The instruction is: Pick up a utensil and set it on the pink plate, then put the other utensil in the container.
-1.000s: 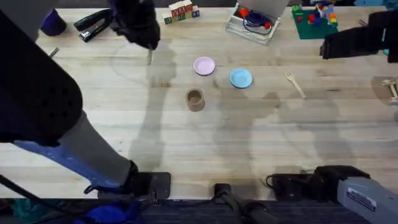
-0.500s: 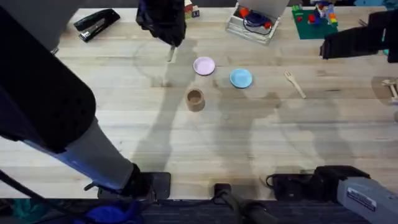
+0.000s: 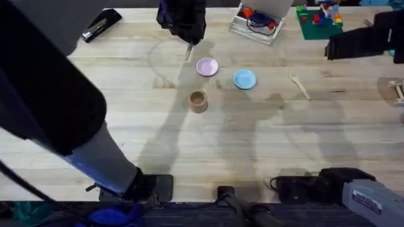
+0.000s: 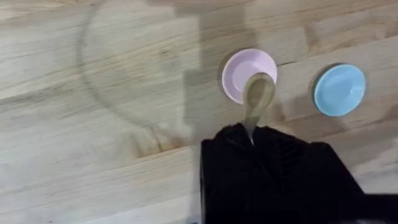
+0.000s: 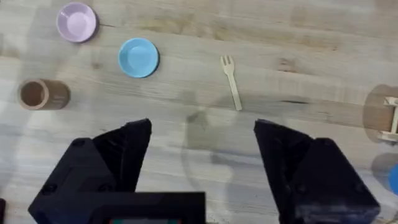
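My left gripper (image 3: 187, 43) is raised above the table's far side, shut on the pale wooden spoon (image 3: 188, 53), which hangs just left of the pink plate (image 3: 207, 67). In the left wrist view the spoon (image 4: 257, 102) sticks out from my shut fingers, its bowl over the pink plate (image 4: 239, 71). The wooden fork (image 3: 299, 85) lies flat at the right, also clear as the fork (image 5: 231, 81) in the right wrist view. The brown cup (image 3: 198, 101) stands in front of the plates. My right gripper (image 5: 202, 155) is held open, high above the table.
A light blue plate (image 3: 245, 79) sits right of the pink one. Along the far edge are a black stapler (image 3: 101, 23), a clear plastic box (image 3: 255, 24) and a green toy-brick plate (image 3: 319, 19). A wooden object (image 3: 398, 90) lies at the right edge.
My left gripper has carried the spoon rightward along the far side, from well left of the pink plate to just beside it. The right arm and the fork have not moved.
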